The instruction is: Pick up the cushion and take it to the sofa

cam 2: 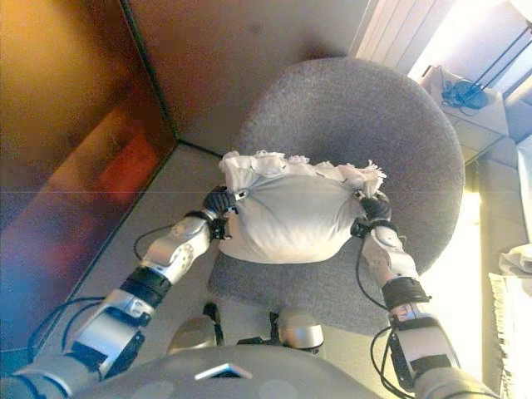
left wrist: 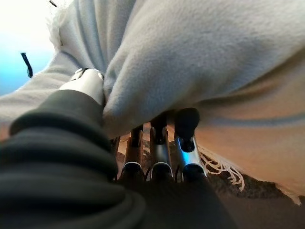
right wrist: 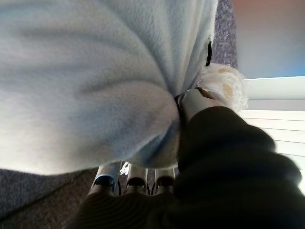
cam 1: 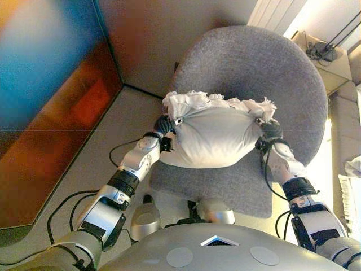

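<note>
The white cushion (cam 1: 217,135) with a frilly fringed edge is between my two hands, over the seat of a round grey armchair (cam 1: 254,62). My left hand (cam 1: 164,127) grips its left end. In the left wrist view its fingers (left wrist: 187,143) are curled under the cushion (left wrist: 200,52) and the thumb presses in from above. My right hand (cam 1: 269,132) grips the right end the same way, with fingers (right wrist: 136,183) under the cushion (right wrist: 86,81). I cannot tell whether the cushion still touches the seat.
The armchair's curved back rises behind the cushion. A dark glossy panel (cam 1: 51,113) stands at the left. A small side table (cam 1: 330,59) with cables is at the back right. Pale upholstery with a fringed cloth (cam 1: 350,192) lies at the right edge.
</note>
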